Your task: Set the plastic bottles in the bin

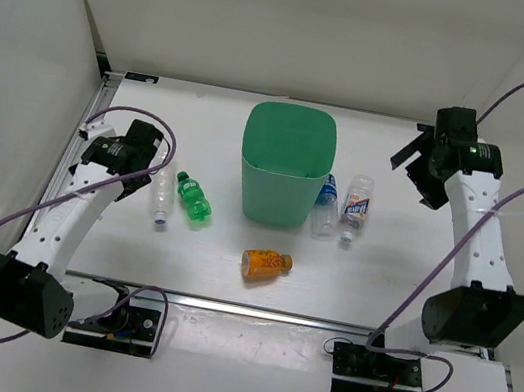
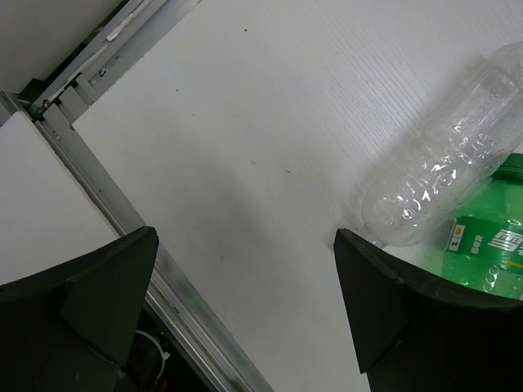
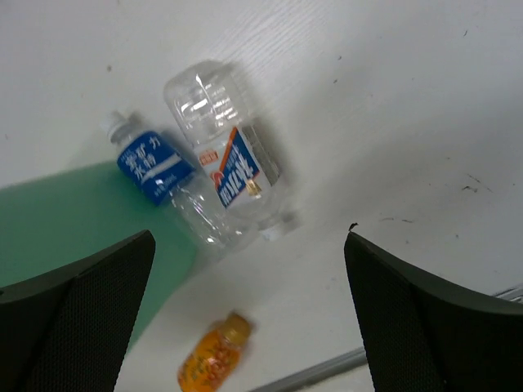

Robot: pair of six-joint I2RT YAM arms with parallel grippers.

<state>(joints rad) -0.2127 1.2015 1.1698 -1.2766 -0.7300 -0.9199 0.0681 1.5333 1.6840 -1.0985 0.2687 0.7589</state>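
Observation:
The mint-green bin (image 1: 286,165) stands upright at table centre. Five bottles lie on the table. A clear white-capped bottle (image 1: 162,198) and a green bottle (image 1: 194,196) lie left of the bin. An orange bottle (image 1: 265,264) lies in front of it. A blue-label bottle (image 1: 325,205) and a white-red-label bottle (image 1: 355,208) lie to its right. My left gripper (image 1: 142,175) is open and empty, just left of the clear bottle (image 2: 449,155) and green bottle (image 2: 490,245). My right gripper (image 1: 410,153) is open and empty, raised to the right of the labelled bottles (image 3: 229,163).
A metal rail (image 2: 98,188) runs along the table's left edge, close to my left gripper. White walls enclose the table at the back and sides. In the right wrist view the bin's side (image 3: 65,220) and the orange bottle (image 3: 211,359) show below the blue-label bottle (image 3: 155,175).

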